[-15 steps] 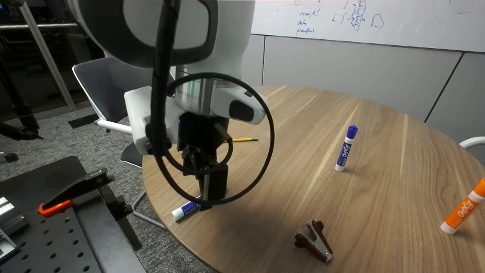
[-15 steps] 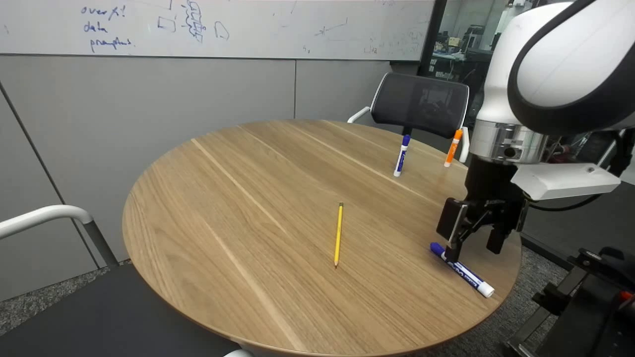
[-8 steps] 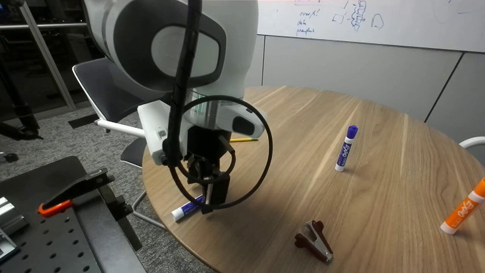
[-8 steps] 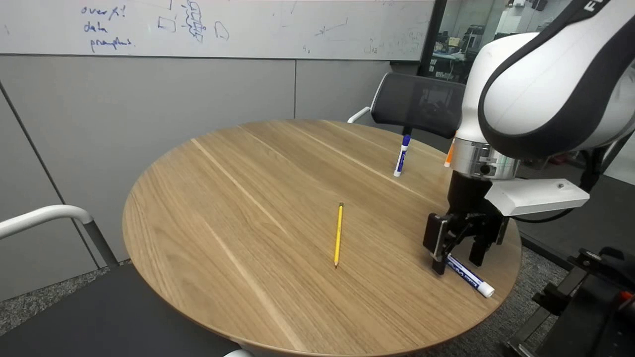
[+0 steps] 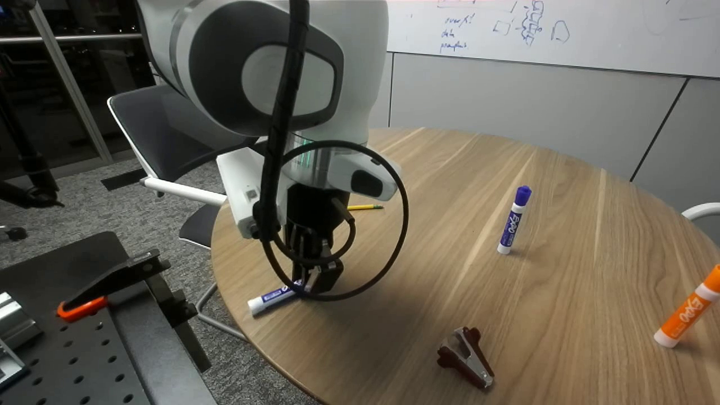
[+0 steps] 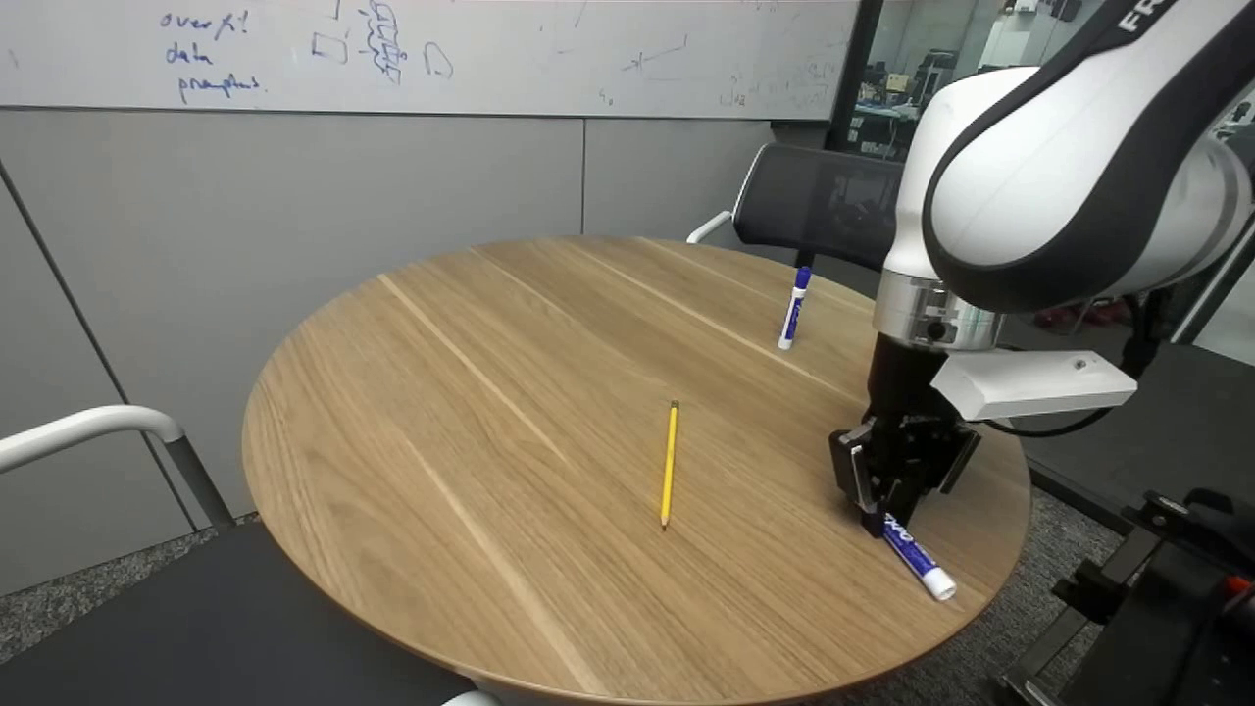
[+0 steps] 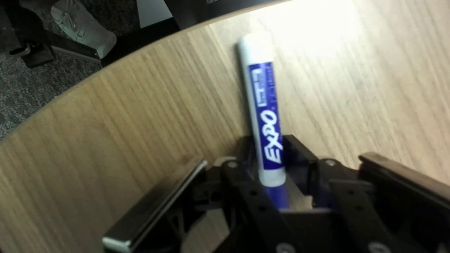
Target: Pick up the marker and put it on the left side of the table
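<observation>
Wood grain covers the round table — near its edge, my fingers are closing on the marker from both sides. A second blue marker and an orange marker stand well off; staple remover and pencil lie nearer — a black cable loops beside me.

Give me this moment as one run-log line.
jaws: closing on blue-capped Expo marker near cap | lift-off: cannot tell | set-down on left of round wood-grain table: not yet done
</observation>
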Controlling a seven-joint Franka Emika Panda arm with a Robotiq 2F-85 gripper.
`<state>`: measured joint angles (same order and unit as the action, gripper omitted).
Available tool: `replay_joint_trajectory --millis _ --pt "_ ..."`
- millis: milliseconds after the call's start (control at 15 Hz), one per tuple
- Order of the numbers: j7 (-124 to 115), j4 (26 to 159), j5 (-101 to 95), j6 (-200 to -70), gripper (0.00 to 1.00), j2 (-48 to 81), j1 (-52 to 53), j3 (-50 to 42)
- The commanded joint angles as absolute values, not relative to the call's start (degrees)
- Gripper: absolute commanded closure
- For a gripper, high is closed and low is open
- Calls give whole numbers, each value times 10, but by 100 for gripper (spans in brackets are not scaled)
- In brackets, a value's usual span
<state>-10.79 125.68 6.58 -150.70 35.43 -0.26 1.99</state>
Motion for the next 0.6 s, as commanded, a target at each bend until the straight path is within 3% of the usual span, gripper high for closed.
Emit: replay_joint_trajectory --millis 0,533 --pt "-120 1240 79 -1507 100 368 9 13" --pt "-161 1228 77 -1508 98 331 33 11"
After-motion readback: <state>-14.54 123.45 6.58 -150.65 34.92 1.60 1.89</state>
